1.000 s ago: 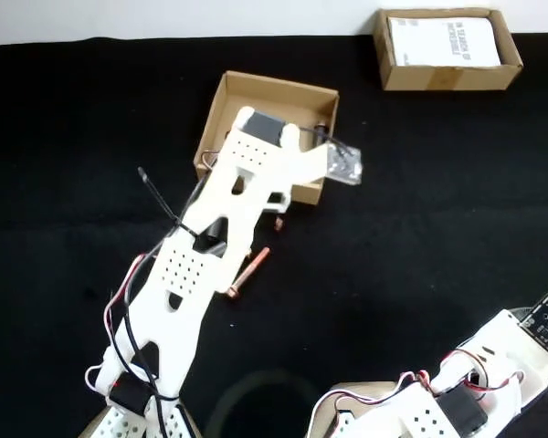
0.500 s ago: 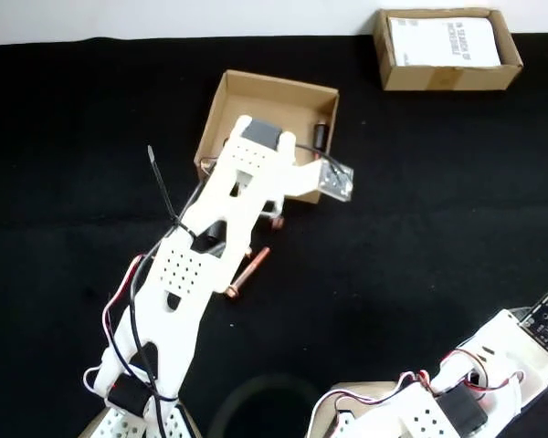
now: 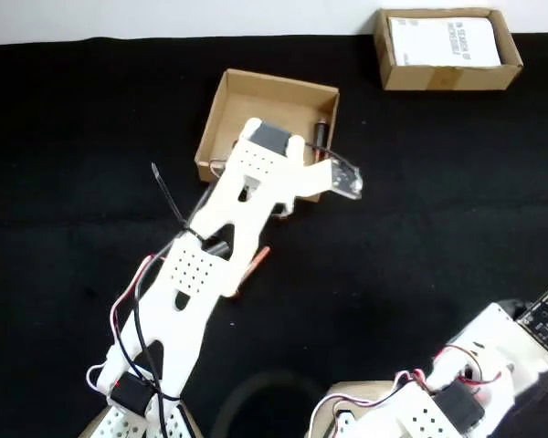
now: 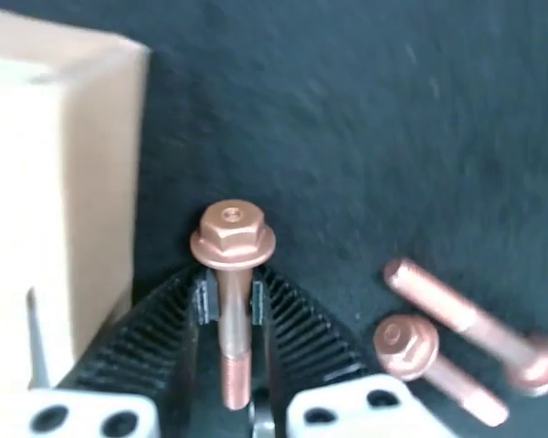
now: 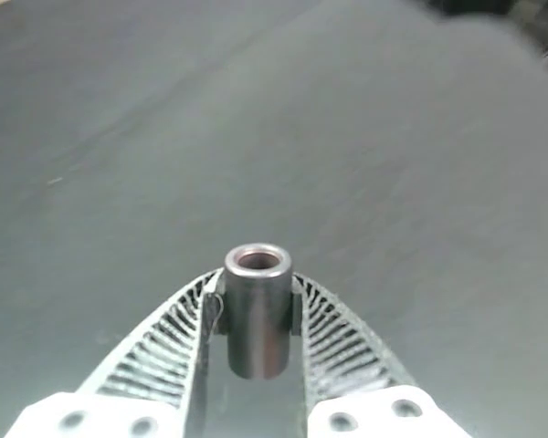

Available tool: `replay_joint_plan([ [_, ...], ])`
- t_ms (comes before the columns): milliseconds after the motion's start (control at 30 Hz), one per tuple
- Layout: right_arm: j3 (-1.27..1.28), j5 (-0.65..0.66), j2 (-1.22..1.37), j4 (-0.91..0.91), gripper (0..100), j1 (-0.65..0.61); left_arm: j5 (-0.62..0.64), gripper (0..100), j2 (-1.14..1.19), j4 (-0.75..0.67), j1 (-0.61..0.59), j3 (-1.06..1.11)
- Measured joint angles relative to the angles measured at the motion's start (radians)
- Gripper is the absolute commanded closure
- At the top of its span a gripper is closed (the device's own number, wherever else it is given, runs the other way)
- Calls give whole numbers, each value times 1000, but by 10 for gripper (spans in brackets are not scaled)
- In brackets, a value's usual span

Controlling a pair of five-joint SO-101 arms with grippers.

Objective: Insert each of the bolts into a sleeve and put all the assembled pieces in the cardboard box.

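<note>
My left gripper [image 4: 230, 278] is shut on the shank of a copper bolt [image 4: 232, 239], which points head outward just beside the outer wall of the cardboard box [image 4: 55, 201]. Two more copper bolts [image 4: 418, 351] [image 4: 475, 319] lie on the black cloth nearby. In the high view the left arm [image 3: 256, 182] stretches to the near wall of the cardboard box [image 3: 217, 114], which holds a dark sleeve piece [image 3: 318, 133]. One bolt [image 3: 253, 262] pokes out from under the arm. My right gripper [image 5: 256, 283] is shut on a dark metal sleeve [image 5: 258, 315], bore facing outward.
A second cardboard box [image 3: 447, 75] with a white paper in it stands at the far right corner. The right arm [image 3: 475, 392] sits low at the near right edge. A black cable tie [image 3: 167, 196] sticks out from the left arm.
The left arm's wrist drew back and dipped beside the box, then shifted slightly right, now covering the bolt near the box wall. The right arm sank a little.
</note>
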Motion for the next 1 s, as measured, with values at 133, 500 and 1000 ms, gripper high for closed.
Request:
replay_joint_plan([
  [133,-23,-91,0,60,991,-147,284,992,-66,5,6,-132],
  [500,-38,-153,0,68,991,-644,904,992,-384,8,-55,-270],
  [1000,17,-153,2,-137,991,-948,1073,992,-878,14,-141,-29],
])
